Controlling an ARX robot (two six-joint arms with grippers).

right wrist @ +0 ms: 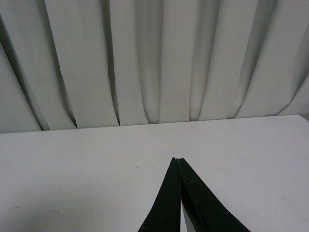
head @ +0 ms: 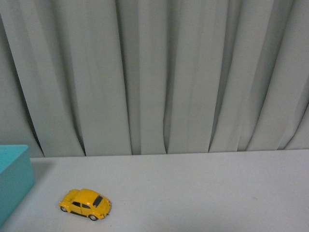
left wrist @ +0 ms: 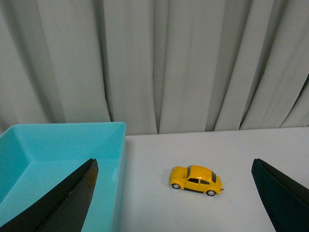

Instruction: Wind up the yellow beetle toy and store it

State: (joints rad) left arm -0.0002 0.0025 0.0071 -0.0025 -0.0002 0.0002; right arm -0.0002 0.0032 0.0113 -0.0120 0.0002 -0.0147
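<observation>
Closest in, the left fingers stand spread wide apart with nothing between them, and the right fingers are pressed together tip to tip, holding nothing. Beyond the left pair, the yellow beetle toy sits upright on its wheels on the pale counter, toward the robot's left. A teal bin stands just to the toy's left (near it, not touching), its open inside showing bare in the left wrist view. Farthest back, a pleated grey curtain hangs behind the counter.
</observation>
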